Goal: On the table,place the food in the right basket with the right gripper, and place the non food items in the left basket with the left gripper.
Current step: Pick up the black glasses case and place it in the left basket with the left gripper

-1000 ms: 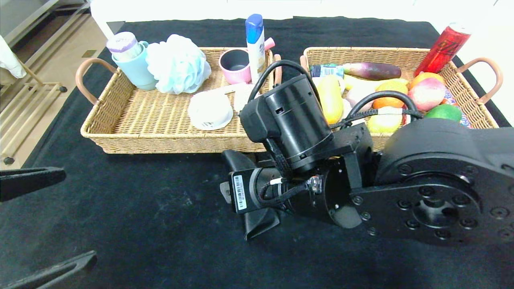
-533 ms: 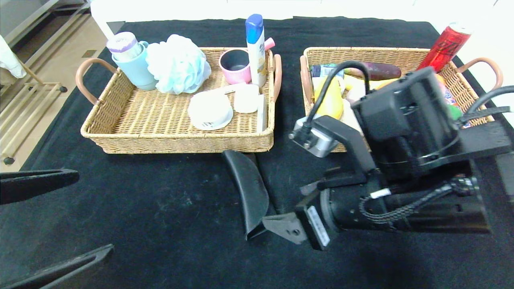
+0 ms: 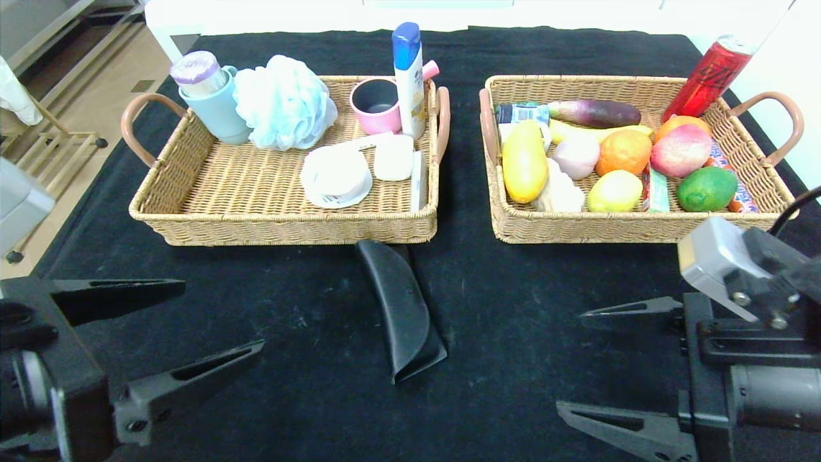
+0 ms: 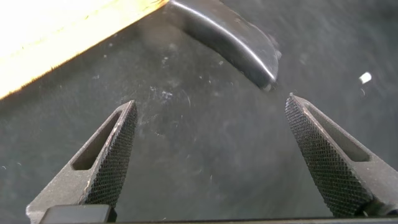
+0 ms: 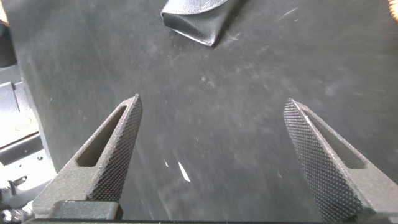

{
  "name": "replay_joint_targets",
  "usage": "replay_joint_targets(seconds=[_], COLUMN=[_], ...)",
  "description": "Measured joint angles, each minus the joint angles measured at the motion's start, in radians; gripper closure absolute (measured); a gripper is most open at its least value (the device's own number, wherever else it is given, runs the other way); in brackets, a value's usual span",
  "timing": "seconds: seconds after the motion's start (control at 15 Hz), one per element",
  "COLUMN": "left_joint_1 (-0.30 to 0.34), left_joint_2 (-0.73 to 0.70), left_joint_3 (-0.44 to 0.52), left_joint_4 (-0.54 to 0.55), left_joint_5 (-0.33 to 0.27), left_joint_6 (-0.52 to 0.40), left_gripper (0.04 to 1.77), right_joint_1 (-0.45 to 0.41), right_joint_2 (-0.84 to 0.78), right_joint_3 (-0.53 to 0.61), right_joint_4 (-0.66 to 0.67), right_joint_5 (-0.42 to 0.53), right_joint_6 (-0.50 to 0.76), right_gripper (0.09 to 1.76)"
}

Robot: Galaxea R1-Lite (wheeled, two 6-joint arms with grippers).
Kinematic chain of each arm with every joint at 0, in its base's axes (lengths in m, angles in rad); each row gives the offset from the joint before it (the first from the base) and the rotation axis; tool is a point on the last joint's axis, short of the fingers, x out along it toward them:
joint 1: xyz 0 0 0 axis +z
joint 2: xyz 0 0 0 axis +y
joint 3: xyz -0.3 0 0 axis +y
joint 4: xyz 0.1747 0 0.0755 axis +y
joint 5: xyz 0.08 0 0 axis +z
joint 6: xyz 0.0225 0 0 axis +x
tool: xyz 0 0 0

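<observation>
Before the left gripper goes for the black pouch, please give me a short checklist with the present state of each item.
1. Left gripper open and empty: ok.
2. Black pouch lying free on the table, in front of the gap between the baskets: ok.
3. Right gripper open, empty and off to the right of the pouch: ok.
4. Left basket has bare floor for the pouch: ok.
5. No food left on the table: ok.

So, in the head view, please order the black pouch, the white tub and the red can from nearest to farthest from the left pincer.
From the left pincer, open at the table's near left:
1. Black pouch, on the cloth in the middle, before the baskets.
2. White tub, inside the left basket.
3. Red can, at the right basket's far right corner.
</observation>
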Motion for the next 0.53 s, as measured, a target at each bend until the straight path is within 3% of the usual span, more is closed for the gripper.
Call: replay_joint_targets(seconds=[0.27, 0.53], left_joint_1=[-0.103, -0.17], left_joint_2=[0.143, 0.277], left_joint_3=[-0.11, -0.223], left_joint_4=[0.007, 0.104], left_joint_5=[0.185, 0.278], left_joint_6=[-0.157, -0.267], left_gripper=[0.09, 0.09], right_joint_1=[-0.124, -0.229], right_joint_2=[-0.14, -0.22], right_joint_3=[0.115, 0.24], right_joint_4=[-0.037, -0.201], right_joint_5=[0.104, 0.184], right_joint_6=[-0.019, -0.013], right_gripper=[0.17, 0.16])
